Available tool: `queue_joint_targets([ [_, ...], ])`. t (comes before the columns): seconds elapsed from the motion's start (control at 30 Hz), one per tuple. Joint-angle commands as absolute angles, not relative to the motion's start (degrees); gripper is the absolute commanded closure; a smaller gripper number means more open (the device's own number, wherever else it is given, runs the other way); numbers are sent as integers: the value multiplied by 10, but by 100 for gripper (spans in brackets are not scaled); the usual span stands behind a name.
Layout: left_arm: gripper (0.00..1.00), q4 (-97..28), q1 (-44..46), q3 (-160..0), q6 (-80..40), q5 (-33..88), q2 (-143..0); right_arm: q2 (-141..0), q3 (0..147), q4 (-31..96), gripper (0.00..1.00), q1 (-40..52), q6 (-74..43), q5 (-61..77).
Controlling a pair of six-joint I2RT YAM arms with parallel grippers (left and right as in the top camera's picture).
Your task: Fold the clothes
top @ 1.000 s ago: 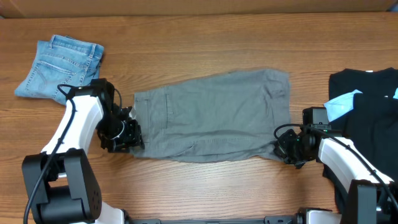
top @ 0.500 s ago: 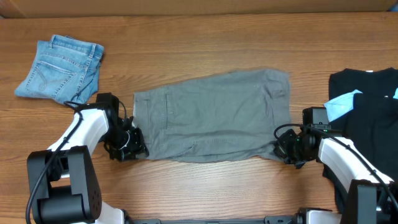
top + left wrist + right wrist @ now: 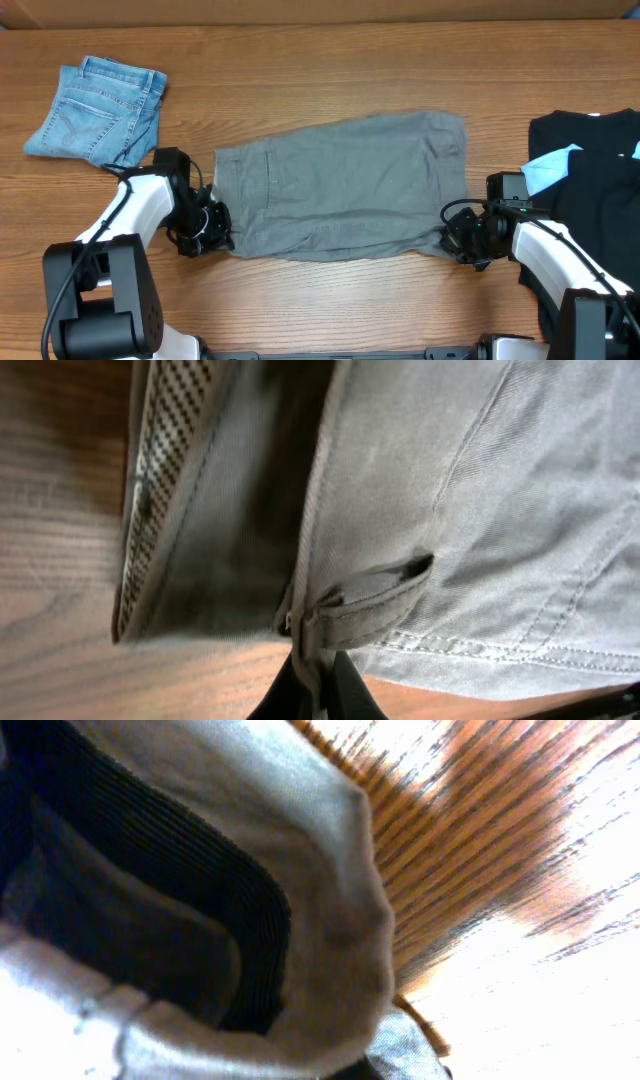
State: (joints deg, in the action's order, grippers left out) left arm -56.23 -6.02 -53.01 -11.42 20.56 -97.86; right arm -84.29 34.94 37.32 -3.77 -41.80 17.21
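Observation:
The grey-green shorts point(image 3: 345, 185) lie spread flat across the middle of the table. My left gripper point(image 3: 212, 232) is at their near left corner, shut on the waistband edge; in the left wrist view the black fingertips point(image 3: 288, 695) pinch the fabric by a belt loop point(image 3: 370, 592). My right gripper point(image 3: 456, 238) is at the near right corner, shut on the leg hem point(image 3: 340, 940), which fills the right wrist view. Pale-blue denim shorts point(image 3: 98, 108) lie folded at the far left. Black garments point(image 3: 592, 190) with a light-blue patch point(image 3: 548, 166) lie at the right edge.
The wooden table point(image 3: 320, 80) runs to a far edge along the top of the overhead view. The black pile lies close behind my right arm. The denim shorts lie just beyond my left arm.
My left gripper moved down along the shorts' left edge to the near corner and closed on the waistband. The right arm has not moved.

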Motion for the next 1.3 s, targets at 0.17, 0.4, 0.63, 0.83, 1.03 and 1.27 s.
queue_joint_targets([
  [0.17, 96, -614, -93, -591, -129, 170, -963, -888, 315, 373, 96, -35, -421, 131],
  [0.4, 96, -615, -108, -596, -129, 161, -962, -888, 315, 373, 96, -35, -421, 131],
  [0.63, 96, -628, -118, -629, -132, 176, -959, -888, 315, 376, 96, -35, -423, 131],
  [0.83, 96, -650, -118, -660, -120, 161, -957, -888, 315, 376, 96, -35, -423, 131],
  [1.03, 96, -673, -118, -661, -120, 109, -957, -888, 315, 377, 96, -35, -423, 131],
  [1.27, 95, -688, -118, -661, -118, 79, -957, -888, 315, 377, 96, -35, -423, 131],
])
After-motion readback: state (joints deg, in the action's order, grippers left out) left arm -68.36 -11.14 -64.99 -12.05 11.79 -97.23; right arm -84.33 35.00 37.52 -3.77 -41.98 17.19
